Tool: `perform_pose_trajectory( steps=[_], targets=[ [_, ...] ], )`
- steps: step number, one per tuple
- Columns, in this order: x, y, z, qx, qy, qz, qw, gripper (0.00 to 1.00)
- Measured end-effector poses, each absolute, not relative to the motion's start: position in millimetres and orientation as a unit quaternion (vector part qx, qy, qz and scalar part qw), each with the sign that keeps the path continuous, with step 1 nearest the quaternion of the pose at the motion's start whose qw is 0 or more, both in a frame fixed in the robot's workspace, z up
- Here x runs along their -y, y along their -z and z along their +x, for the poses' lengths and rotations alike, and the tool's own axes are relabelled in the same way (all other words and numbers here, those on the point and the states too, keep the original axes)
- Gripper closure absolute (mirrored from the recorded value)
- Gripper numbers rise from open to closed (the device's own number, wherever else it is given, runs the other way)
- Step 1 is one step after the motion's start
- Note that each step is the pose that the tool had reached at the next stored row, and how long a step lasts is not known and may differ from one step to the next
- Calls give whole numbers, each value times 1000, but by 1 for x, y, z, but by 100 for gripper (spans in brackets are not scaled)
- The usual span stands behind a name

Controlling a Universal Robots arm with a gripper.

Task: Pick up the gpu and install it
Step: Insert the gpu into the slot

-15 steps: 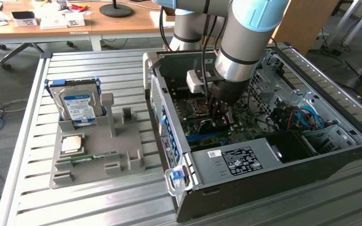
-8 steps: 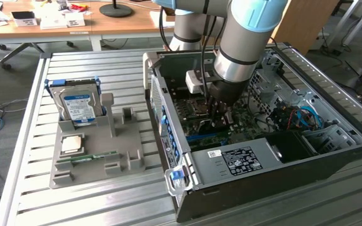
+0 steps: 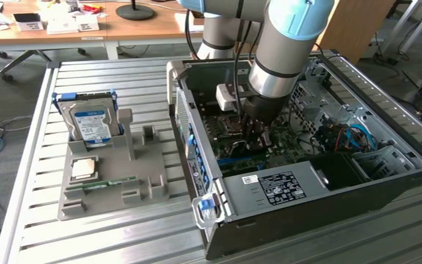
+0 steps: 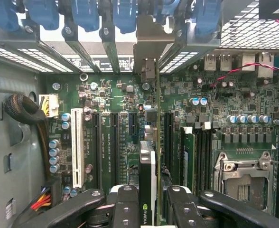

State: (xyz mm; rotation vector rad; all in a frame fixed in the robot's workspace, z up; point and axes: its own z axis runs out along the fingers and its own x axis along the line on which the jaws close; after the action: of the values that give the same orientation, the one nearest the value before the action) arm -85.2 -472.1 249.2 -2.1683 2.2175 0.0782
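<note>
Jaws clamp the gpu (image 4: 149, 175) edge-on above the motherboard (image 4: 106, 95); risk: card edge misses the slot, bracket fouls the rear frame.

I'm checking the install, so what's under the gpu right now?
Under the gpu, held edge-on by the gripper, lies the green motherboard with its slots. The slot directly beneath is covered.
</note>
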Motion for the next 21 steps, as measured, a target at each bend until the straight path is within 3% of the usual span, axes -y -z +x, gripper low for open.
perform_pose_trajectory(
  steps=[21],
  targets=[
    [472, -247, -87, -715, -26, -699, 20, 73]
  ],
)
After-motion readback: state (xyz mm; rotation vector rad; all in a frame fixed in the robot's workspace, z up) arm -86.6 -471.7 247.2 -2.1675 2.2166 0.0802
